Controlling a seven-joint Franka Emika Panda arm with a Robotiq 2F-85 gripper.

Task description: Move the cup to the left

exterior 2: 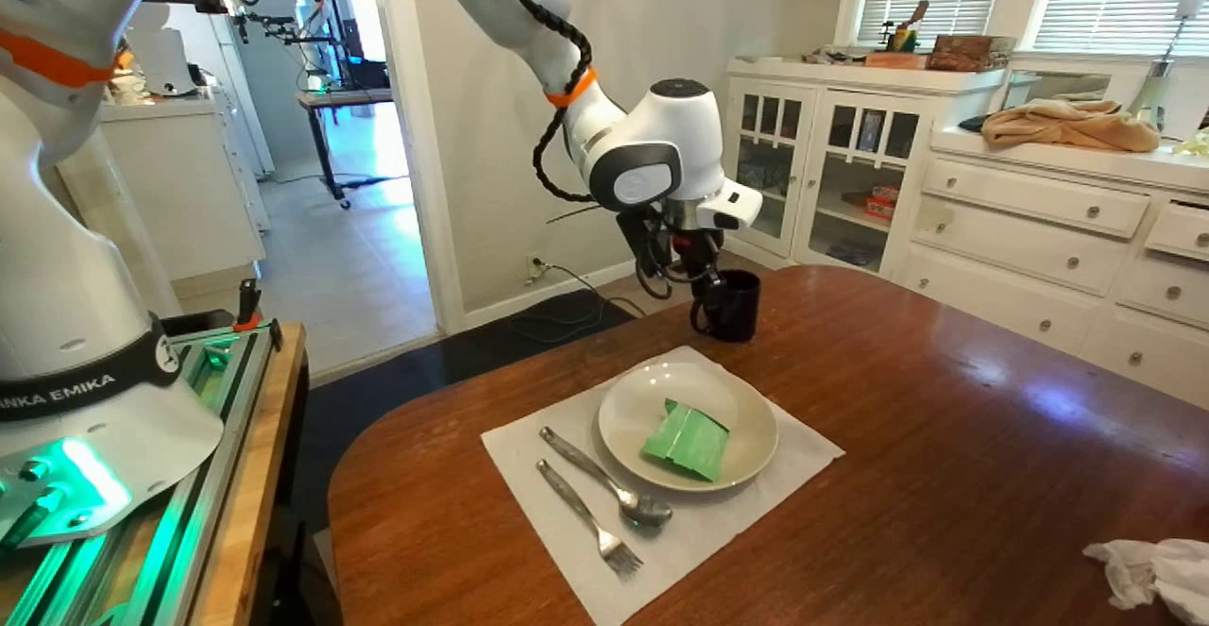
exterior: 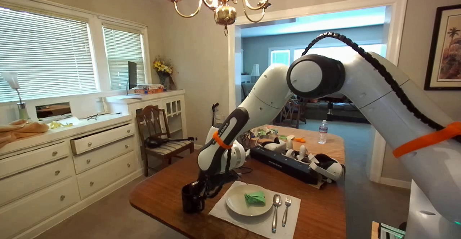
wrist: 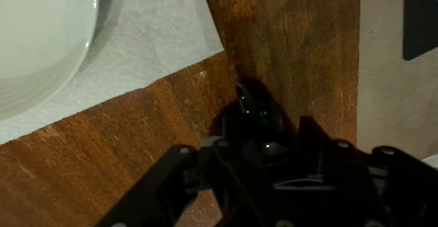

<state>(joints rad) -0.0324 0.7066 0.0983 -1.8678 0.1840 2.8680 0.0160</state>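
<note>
The table (exterior 2: 945, 484) holds plate (exterior 2: 625, 411), spoon (exterior 2: 642, 509) and fork (exterior 2: 605, 539) near the cup (exterior 2: 737, 305).

"NKA EMIKA" on black base band (exterior 2: 94, 386), start cut off; "EMIKA" on black arm panel (exterior: 230, 123).

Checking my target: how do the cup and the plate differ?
The cup is black; the plate is off-white. The cup is narrow and tall with a handle; the plate is wide and shallow, without one. The cup is off the mat, while the plate sits on it, holding a green item. Both are round and glossy.
</note>
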